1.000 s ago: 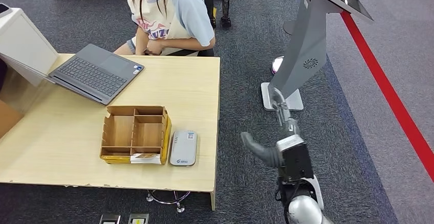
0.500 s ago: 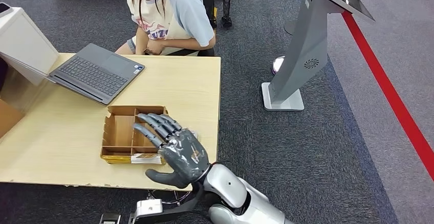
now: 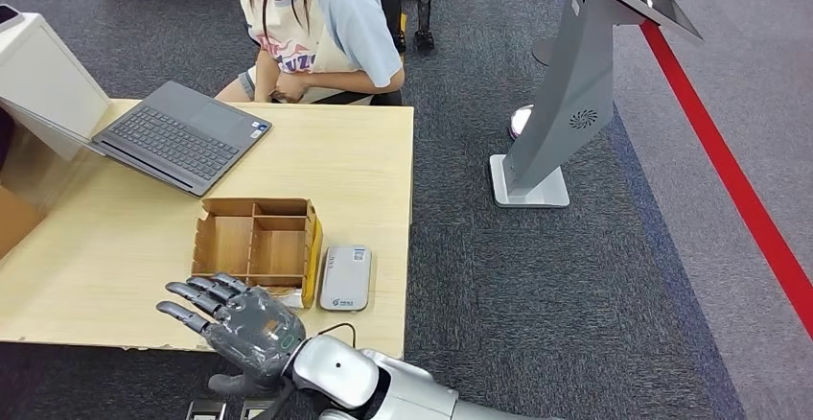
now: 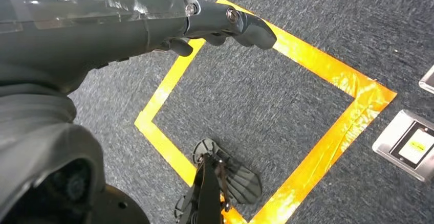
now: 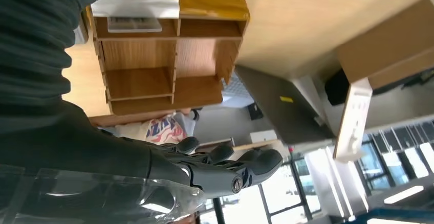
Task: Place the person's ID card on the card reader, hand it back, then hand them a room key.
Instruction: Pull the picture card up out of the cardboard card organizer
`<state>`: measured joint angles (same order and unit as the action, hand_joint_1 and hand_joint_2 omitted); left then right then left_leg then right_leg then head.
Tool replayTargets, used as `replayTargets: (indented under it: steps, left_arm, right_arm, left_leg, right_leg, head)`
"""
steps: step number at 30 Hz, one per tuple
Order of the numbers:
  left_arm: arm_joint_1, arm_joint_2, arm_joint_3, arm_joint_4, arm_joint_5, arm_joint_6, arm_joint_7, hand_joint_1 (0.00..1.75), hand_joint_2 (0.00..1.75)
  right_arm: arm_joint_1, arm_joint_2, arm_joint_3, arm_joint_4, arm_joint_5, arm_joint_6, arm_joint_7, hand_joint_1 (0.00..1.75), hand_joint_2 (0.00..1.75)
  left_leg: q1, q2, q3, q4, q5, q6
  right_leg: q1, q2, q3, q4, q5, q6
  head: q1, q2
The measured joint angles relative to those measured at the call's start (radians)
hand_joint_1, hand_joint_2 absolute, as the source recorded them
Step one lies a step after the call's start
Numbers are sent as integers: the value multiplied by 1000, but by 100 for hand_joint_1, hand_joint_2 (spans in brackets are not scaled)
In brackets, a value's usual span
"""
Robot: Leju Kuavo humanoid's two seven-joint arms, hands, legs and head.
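The grey-white card reader (image 3: 345,277) lies flat on the wooden table (image 3: 105,247), against the right side of a wooden organizer (image 3: 254,245). A white label is stuck on the organizer's front, and a clear plastic piece sits in the front slot; the right wrist view shows these too. My right hand (image 3: 235,324) hovers at the table's near edge, just front-left of the organizer, fingers spread and holding nothing; the same hand (image 5: 204,170) appears in its wrist view. My left hand (image 4: 169,24) hangs over the floor, fingers extended, holding nothing. A person (image 3: 316,27) sits at the far side.
An open laptop (image 3: 182,134) lies at the table's far left beside a white box (image 3: 43,75). A grey kiosk stand (image 3: 575,84) rises right of the table, with a red floor line (image 3: 729,171) beyond. Yellow tape (image 4: 317,70) marks the carpet beneath my left hand.
My right hand swung from the carpet side right of the table, across over the organizer, to the table's near edge left of the organizer's front. The person and table things stayed put.
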<state>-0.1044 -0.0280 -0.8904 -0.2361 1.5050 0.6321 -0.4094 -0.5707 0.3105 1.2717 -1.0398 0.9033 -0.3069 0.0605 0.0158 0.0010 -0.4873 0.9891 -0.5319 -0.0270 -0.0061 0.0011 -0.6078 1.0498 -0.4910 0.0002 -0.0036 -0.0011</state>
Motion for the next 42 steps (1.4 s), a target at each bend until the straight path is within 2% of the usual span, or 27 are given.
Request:
replayTargets:
  steps: [8,14,28,34,37,42]
  left_arm:
    - [0,-22,0,0,0,-7,-6,0,0]
    - [2,4,-1,0,-5,-91,46,0,0]
    - [3,38,-34,0,-49,-135,47,0,0]
    - [3,41,-44,0,-45,-118,54,0,0]
    - [3,42,-47,0,-43,-117,55,0,0]
    - [3,45,-48,0,-44,-124,55,0,0]
  right_arm:
    - [-75,20,79,113,-43,53,104,0,175]
    - [-122,20,95,212,-131,52,126,0,175]
    - [-151,18,91,489,-168,-138,158,0,175]
    - [-155,19,81,558,-161,-151,159,0,175]
    - [-158,21,79,576,-158,-153,159,7,175]
    - [-160,27,66,600,-158,-163,151,0,175]
  left_leg:
    - [0,0,1,0,0,0]
    - [0,0,1,0,0,-1]
    - [0,1,1,0,0,-1]
    - [0,1,2,0,0,-1]
    - [0,1,2,0,1,-1]
    - [0,1,2,0,1,-1]
  right_leg:
    - [0,0,0,0,0,0]
    - [0,0,0,0,0,0]
    - [0,1,0,0,1,-1]
    - [0,1,0,0,1,-1]
    - [0,1,0,0,1,-1]
    - [0,1,1,0,1,-1]
  head:
    - [0,0]
    - [0,0]
    - [0,0]
    - [0,0]
    - [0,0]
    - [0,0]
